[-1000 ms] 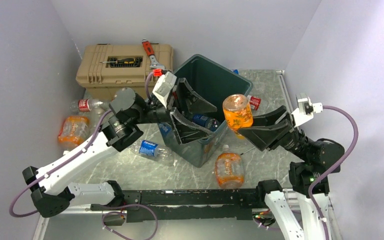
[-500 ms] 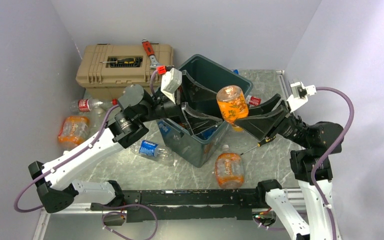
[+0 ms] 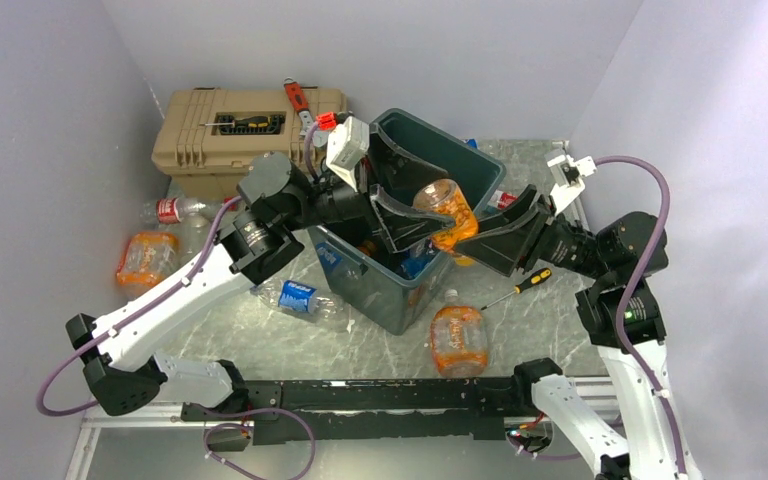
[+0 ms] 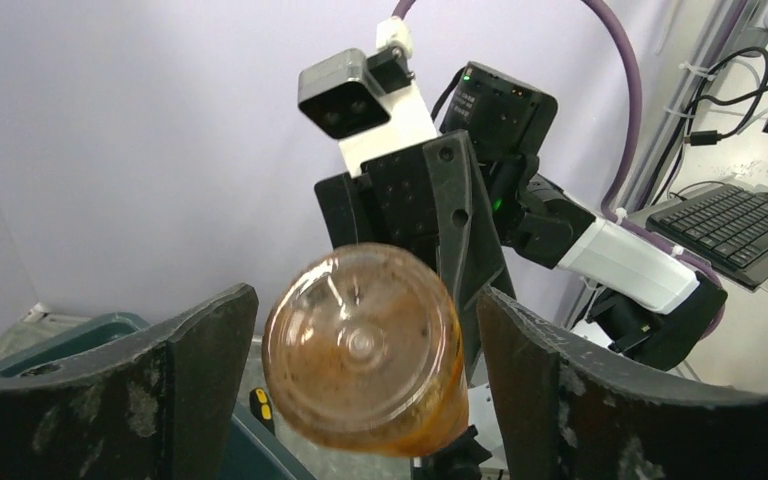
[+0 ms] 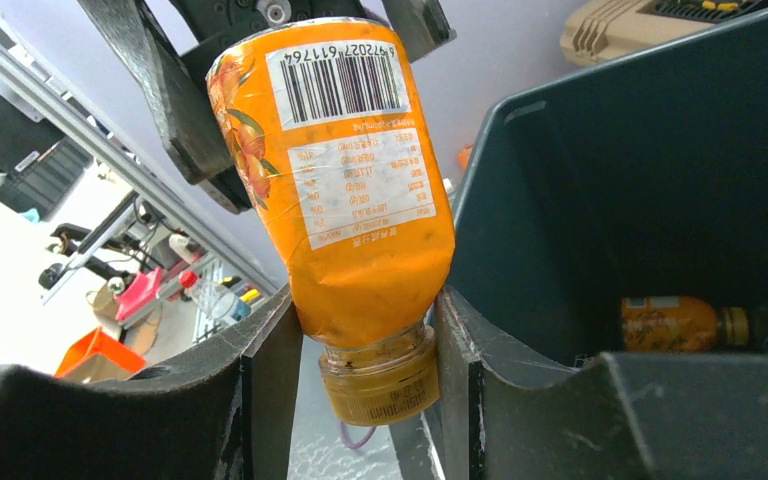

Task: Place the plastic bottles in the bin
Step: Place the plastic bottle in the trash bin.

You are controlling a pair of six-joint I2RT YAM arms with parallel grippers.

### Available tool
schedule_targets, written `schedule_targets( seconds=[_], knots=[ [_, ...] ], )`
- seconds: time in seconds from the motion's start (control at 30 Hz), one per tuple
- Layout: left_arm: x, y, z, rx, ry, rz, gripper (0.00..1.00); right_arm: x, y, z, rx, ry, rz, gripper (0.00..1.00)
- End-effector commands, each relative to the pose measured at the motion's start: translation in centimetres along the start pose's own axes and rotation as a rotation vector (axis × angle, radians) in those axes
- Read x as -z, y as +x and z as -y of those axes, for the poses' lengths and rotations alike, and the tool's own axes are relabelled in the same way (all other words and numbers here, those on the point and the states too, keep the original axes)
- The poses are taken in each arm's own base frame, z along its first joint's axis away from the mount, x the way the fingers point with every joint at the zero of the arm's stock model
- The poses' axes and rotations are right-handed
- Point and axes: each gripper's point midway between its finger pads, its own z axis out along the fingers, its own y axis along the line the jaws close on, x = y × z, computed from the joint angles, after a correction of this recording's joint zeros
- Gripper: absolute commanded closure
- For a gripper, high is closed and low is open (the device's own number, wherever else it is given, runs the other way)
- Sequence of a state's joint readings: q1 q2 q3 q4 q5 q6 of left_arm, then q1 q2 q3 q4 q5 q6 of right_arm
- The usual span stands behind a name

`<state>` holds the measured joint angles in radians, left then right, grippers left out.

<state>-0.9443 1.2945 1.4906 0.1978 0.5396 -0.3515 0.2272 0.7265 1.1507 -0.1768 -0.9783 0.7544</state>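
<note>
My right gripper [image 3: 482, 230] is shut on the neck of an orange-labelled plastic bottle [image 3: 446, 212] and holds it tilted over the dark green-grey bin [image 3: 460, 160]. In the right wrist view the fingers [image 5: 265, 350] pinch the bottle [image 5: 345, 160] just above its cap. My left gripper [image 3: 408, 196] is open over the bin, its jaws either side of the bottle's base [image 4: 365, 345] with gaps on both sides. Another orange bottle [image 5: 675, 322] lies inside the bin [image 5: 640, 170]. More bottles lie on the table: orange [image 3: 457, 338], blue-labelled [image 3: 300, 297], orange [image 3: 145, 258], red-labelled [image 3: 172, 209].
A tan toolbox [image 3: 200, 150] stands at the back left with a red wrench [image 3: 298, 100] and a screwdriver [image 3: 245, 122] on it. A yellow-handled screwdriver [image 3: 522, 285] lies on the table right of the bin. Walls close in on both sides.
My right gripper has carried the orange bottle left, over the bin, tilting it. My left gripper has risen and moved right until its open jaws flank the bottle's base.
</note>
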Motion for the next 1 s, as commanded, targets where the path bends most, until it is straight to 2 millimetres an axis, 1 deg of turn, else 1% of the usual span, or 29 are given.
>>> schedule_targets(
  seconds=[0.0,0.07,0.2,0.23,0.27,0.33,0.37,0.43,0.47,0.5,0.53,0.57,0.6,0.63,0.7,0.73,0.77,0.8,0.83,0.87,0.97],
  knots=[
    [-0.3,-1.0,0.8,-0.027,0.038,0.0,0.18,-0.2,-0.4,-1.0,0.052,-0.028,-0.006,1.0],
    [-0.4,-0.6,0.9,-0.019,0.045,-0.018,0.22,-0.3,-0.3,-0.9,0.052,-0.025,-0.009,1.0],
    [-0.6,0.4,1.3,0.011,0.08,-0.075,0.21,-0.4,-0.3,-0.9,0.053,-0.027,-0.016,1.0],
    [-0.6,0.6,1.3,0.017,0.089,-0.089,0.21,-0.4,-0.4,-0.9,0.057,-0.026,-0.016,1.0],
    [-0.6,0.8,1.5,0.022,0.098,-0.099,0.24,-0.4,-0.5,-1.0,0.058,-0.026,-0.016,1.0],
    [-0.6,1.0,1.5,0.027,0.103,-0.107,0.36,-0.4,-0.5,-1.0,0.063,-0.024,-0.018,1.0],
    [-0.6,1.0,1.5,0.027,0.099,-0.105,0.44,-0.4,-0.5,-1.0,0.065,-0.024,-0.019,1.0],
    [-0.5,1.0,1.5,0.022,0.096,-0.103,0.56,-0.3,-0.4,-1.0,0.065,-0.022,-0.021,1.0],
    [-0.4,1.0,1.5,0.02,0.098,-0.108,0.6,-0.3,-0.3,-1.0,0.068,-0.018,-0.023,1.0],
    [-0.3,1.0,1.7,0.017,0.103,-0.114,0.61,-0.3,-0.2,-0.9,0.068,-0.015,-0.024,1.0],
    [-0.3,1.0,1.8,0.014,0.11,-0.118,0.65,-0.2,-0.1,-0.9,0.069,-0.012,-0.025,1.0],
    [-0.2,1.1,2.0,0.014,0.122,-0.123,0.74,-0.2,-0.1,-0.9,0.07,-0.009,-0.025,1.0],
    [-0.1,1.1,2.2,0.013,0.132,-0.125,0.88,-0.1,-0.1,-0.9,0.071,-0.007,-0.022,1.0],
    [-0.1,1.1,2.3,0.018,0.133,-0.122,0.99,0.0,-0.1,-1.0,0.075,-0.005,-0.016,0.95],
    [0.0,0.7,2.1,0.02,0.111,-0.097,1.0,0.2,-0.3,-1.7,0.095,-0.025,-0.001,0.51],
    [0.1,0.2,2.0,0.016,0.095,-0.074,1.0,0.4,-0.6,-2.2,0.111,-0.034,0.019,0.37],
    [0.3,-0.4,1.8,0.008,0.075,-0.042,1.0,0.6,-0.8,-2.6,0.125,-0.036,0.045,0.27],
    [0.5,-1.1,1.5,0.005,0.042,0.0,1.0,0.9,-1.2,-3.1,0.148,-0.035,0.078,0.15],
    [0.8,-1.8,1.2,0.007,0.008,0.046,1.0,1.2,-1.5,-3.6,0.169,-0.033,0.111,0.05],
    [1.1,-2.7,1.0,0.01,-0.018,0.1,1.0,1.6,-1.9,-4.1,0.191,-0.038,0.147,0.01],
    [2.1,-5.1,0.7,0.032,-0.073,0.254,1.0,2.3,-3.0,-5.2,0.221,-0.042,0.251,0.0]
  ],
)
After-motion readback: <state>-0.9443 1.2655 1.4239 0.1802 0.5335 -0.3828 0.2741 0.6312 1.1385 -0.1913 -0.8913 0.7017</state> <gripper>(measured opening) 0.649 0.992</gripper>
